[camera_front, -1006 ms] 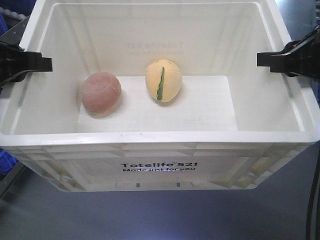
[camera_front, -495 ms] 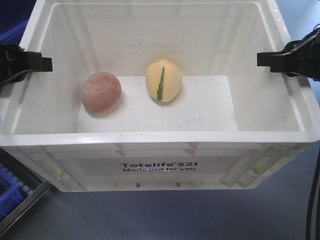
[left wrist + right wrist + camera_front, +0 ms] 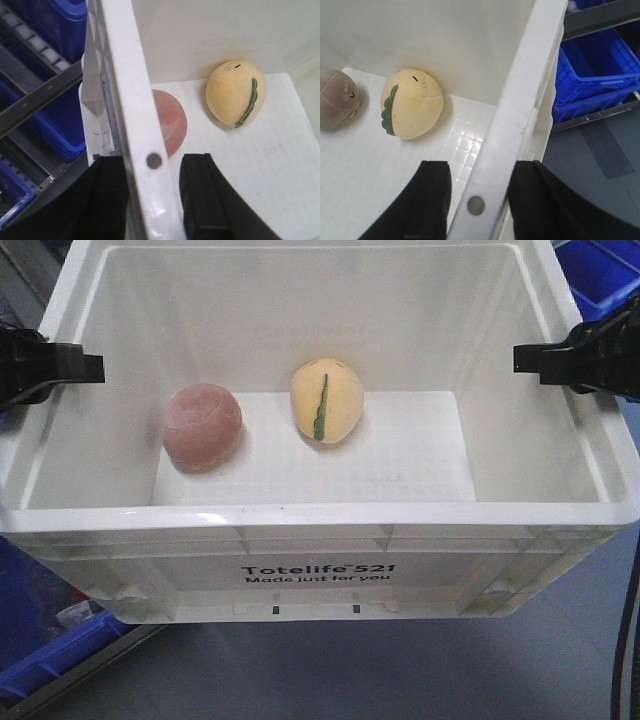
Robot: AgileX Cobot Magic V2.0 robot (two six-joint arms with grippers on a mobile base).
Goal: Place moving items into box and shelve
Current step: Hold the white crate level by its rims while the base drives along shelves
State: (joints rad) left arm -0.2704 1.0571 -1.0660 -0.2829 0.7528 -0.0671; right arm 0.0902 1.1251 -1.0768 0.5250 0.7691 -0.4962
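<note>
White rectangular plastic tote (image 3: 320, 515) holds pinkish-brown ball (image 3: 203, 426) and green-striped yellow egg (image 3: 326, 401). Left gripper (image 3: 152, 157) and right gripper (image 3: 480, 167) clamp opposite walls. Shelving likely follows: keep it level.

The white box (image 3: 320, 515) bears black print (image 3: 316, 573); ball (image 3: 203, 426) pinkish-brown, perhaps faintly lined; egg (image 3: 326, 401) yellow, green-striped.

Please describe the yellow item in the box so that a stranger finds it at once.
Look into the large white tote printed "Totelife 521". Two rounded items lie on its floor; the pale yellow egg shape is nearer the middle. Only it has a green stripe; the ball beside it is pinkish-brown.
</note>
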